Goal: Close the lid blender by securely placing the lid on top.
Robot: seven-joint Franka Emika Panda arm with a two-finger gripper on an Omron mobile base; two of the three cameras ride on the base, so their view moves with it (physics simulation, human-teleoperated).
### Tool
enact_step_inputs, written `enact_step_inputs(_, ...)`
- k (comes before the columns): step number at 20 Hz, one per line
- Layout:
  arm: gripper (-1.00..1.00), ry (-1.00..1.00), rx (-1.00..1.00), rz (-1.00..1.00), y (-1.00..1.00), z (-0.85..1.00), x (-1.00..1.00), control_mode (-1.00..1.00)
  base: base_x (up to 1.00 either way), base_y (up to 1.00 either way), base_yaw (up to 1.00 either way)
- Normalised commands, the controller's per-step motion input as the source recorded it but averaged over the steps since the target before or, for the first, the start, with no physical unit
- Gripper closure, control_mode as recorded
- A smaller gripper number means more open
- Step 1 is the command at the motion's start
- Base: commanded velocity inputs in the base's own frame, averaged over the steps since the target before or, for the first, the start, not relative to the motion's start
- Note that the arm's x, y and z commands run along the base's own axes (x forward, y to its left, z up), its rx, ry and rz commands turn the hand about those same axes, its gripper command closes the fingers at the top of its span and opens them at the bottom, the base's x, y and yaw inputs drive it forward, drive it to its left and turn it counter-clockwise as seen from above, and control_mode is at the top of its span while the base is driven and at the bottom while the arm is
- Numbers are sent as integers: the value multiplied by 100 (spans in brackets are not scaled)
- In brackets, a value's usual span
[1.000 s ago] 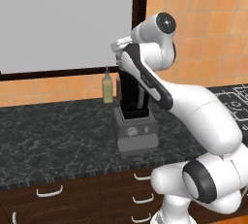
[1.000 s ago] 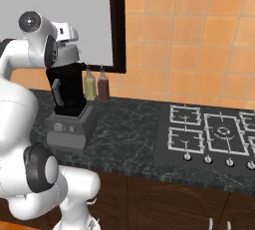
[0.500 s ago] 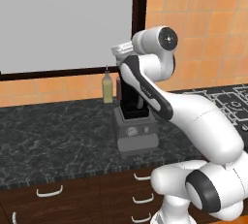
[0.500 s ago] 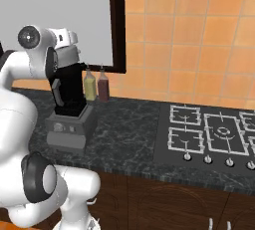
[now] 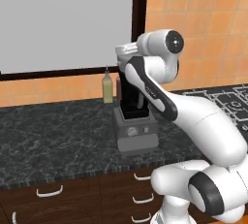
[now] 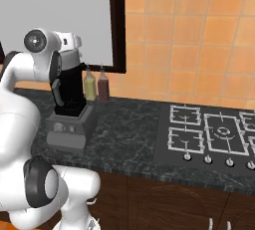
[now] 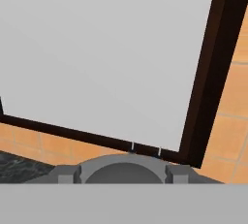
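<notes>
The blender (image 5: 134, 114) is standing on the near part of the dark counter (image 5: 53, 136), its grey base facing the robot, while the arm is arching over the jar top, presumably to seat the lid, and beyond stand two bottles (image 6: 96, 85); whether the pincer is apart or clamped I cannot tell.

My arm covers the top of the blender (image 5: 133, 103) jar in both base views; lid unseen there, my fingers too; stove (image 6: 214, 133) cut off at right edge
</notes>
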Motion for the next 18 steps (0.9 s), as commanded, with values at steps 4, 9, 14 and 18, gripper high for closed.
enact_step_inputs(4, 100, 0, 3, 0, -11, 0, 0, -100, 0, 0, 0)
enact_step_inputs(9, 100, 0, 5, -1, -14, -2, 0, -100, 0, 0, 0)
enact_step_inputs(14, 100, 0, 4, -2, -12, -10, 0, -100, 0, 0, 0)
enact_step_inputs(18, 100, 0, 2, -3, -14, -12, 0, -100, 0, 0, 0)
